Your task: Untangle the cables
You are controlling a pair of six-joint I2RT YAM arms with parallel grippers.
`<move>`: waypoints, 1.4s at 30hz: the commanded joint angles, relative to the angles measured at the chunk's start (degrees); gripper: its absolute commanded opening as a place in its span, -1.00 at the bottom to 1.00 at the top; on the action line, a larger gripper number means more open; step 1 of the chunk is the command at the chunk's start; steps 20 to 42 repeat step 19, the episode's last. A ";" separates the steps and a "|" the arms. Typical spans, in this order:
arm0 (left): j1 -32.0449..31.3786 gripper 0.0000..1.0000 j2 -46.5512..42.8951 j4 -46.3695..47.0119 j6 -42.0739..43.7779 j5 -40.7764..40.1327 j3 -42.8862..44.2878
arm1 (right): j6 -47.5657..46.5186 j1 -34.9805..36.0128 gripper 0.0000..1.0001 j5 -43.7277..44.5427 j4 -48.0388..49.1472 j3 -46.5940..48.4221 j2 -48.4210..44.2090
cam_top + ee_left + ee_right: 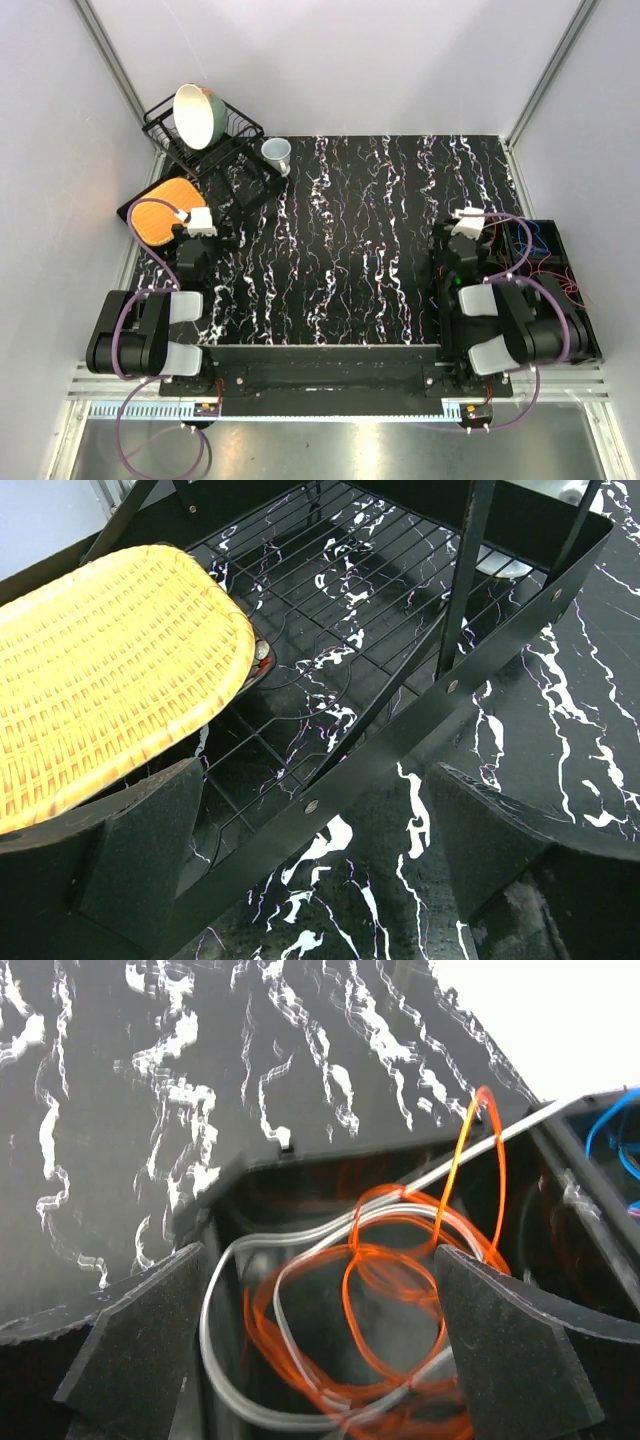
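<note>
The cables lie in a black bin [575,330] at the table's right edge. In the top view I see blue loops [530,238] and thin red-orange wires [567,283]. In the right wrist view, orange loops [395,1290] are tangled with a pale grey cable [240,1260], and a blue one [610,1130] shows at the far right. My right gripper [320,1345] [465,240] is open, with its jaws wide on either side of the orange loops and holding nothing. My left gripper [320,880] [200,232] is open and empty, far from the cables.
A black wire dish rack [232,125] holding a bowl [197,115] stands at the back left, with a cup [277,153] beside it. A woven yellow plate [100,670] [165,210] and the rack's lower bar [440,700] lie right before my left gripper.
</note>
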 commanded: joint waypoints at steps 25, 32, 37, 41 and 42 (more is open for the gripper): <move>0.92 0.97 0.16 4.45 0.52 1.91 0.48 | 5.57 -14.61 1.00 -28.96 6.64 5.54 6.60; 0.92 0.97 0.16 4.45 0.52 1.91 0.48 | 5.57 -14.61 1.00 -28.96 6.64 5.54 6.60; 0.92 0.97 0.16 4.45 0.52 1.91 0.48 | 5.57 -14.61 1.00 -28.96 6.64 5.54 6.60; 0.92 0.97 0.16 4.45 0.52 1.91 0.48 | 5.57 -14.61 1.00 -28.96 6.64 5.54 6.60; 0.92 0.97 0.16 4.45 0.52 1.91 0.48 | 5.57 -14.61 1.00 -28.96 6.64 5.54 6.60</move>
